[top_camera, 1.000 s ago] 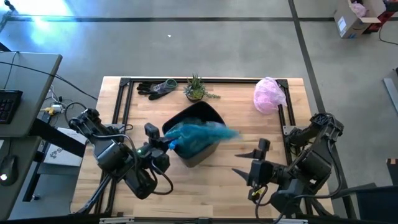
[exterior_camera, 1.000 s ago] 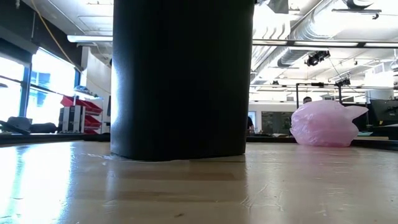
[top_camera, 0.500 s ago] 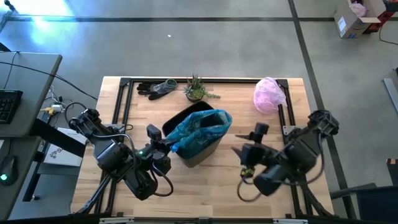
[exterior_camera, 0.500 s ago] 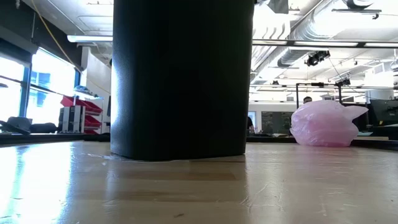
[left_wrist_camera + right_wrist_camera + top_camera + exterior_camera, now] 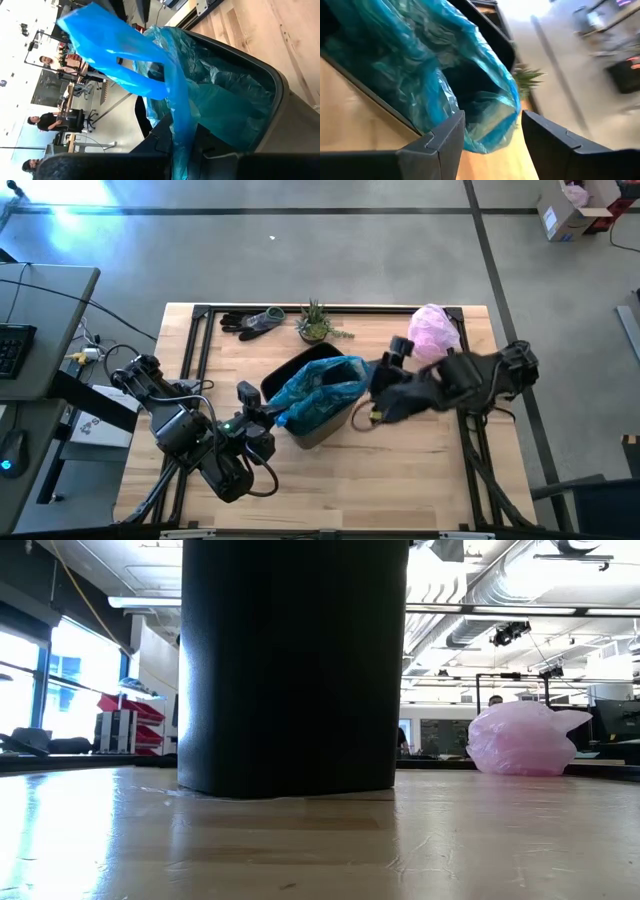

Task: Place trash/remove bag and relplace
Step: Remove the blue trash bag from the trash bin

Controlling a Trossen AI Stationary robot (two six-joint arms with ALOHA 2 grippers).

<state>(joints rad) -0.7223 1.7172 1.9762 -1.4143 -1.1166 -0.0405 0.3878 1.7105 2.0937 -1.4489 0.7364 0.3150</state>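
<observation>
Your right gripper (image 5: 368,392) has its fingers spread apart, empty, reaching in just beside the right side of the black bin (image 5: 335,425), with a loose fold of the teal bag (image 5: 318,392) sitting between and just ahead of its two fingers in the right wrist view. Your left gripper (image 5: 272,414) is pinched tight on the bag's blue edge at the bin's left rim; the left wrist view shows the film running down between its fingers, with a blue tie loop (image 5: 117,55) standing free above.

Risks, as I judge them: if you close the right fingers now you may catch only a thin wrinkle, which could slip or tear. A hard pull against the left grip could stretch the film or tip the bin, since nothing else steadies it. The fingers could also knock the bin's rim.

The bag is thin, translucent and heavily crinkled, bunched inside the bin and spilling over the rim at both sides. No trash is visible in it.
</observation>
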